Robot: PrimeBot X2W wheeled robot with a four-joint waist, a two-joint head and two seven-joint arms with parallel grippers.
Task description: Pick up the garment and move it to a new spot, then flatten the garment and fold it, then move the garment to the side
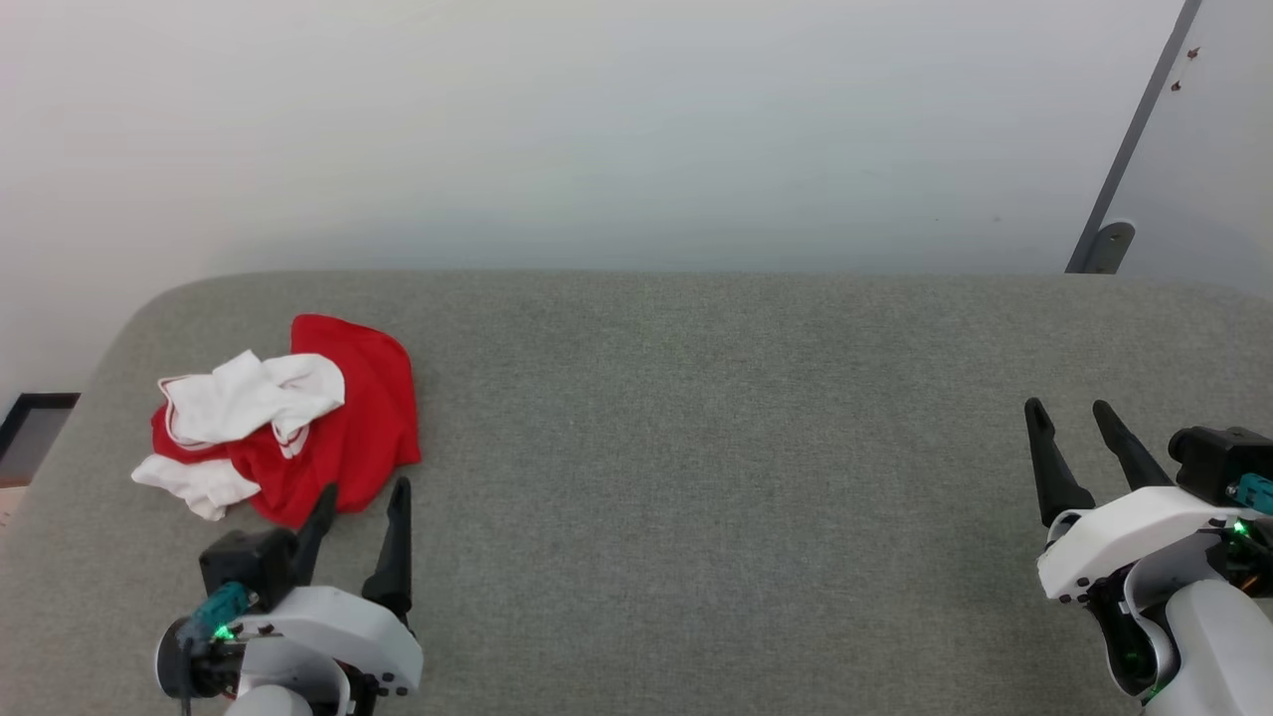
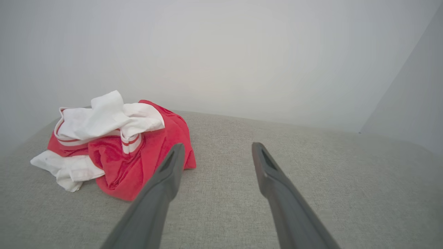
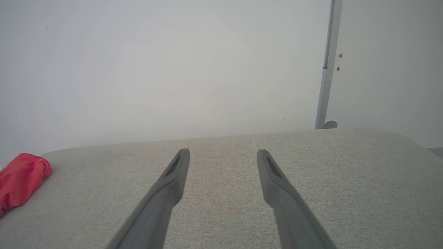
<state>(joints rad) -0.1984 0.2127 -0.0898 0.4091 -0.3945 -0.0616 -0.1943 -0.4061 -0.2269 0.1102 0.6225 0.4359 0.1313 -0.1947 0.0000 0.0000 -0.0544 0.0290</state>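
Note:
The garment (image 1: pixel 348 418) lies crumpled in a heap at the left of the grey padded surface (image 1: pixel 716 447), red cloth with white sleeves bunched on top. My left gripper (image 1: pixel 364 487) stands open just in front of the heap, its fingertips at the cloth's near edge and nothing between them. Seen from the left wrist, the garment (image 2: pixel 138 155) sits ahead and to the left of the left gripper (image 2: pixel 216 148), with striped trim showing. My right gripper (image 1: pixel 1066 406) is open at the far right, well away from it. The right wrist view catches the garment (image 3: pixel 20 180) at its left edge beyond the right gripper (image 3: pixel 223 152).
A pale wall rises behind the padded surface. A grey upright post (image 1: pixel 1124 169) with a foot bracket stands at the back right. The surface's left edge curves down near a dark-framed patch of floor (image 1: pixel 30 428).

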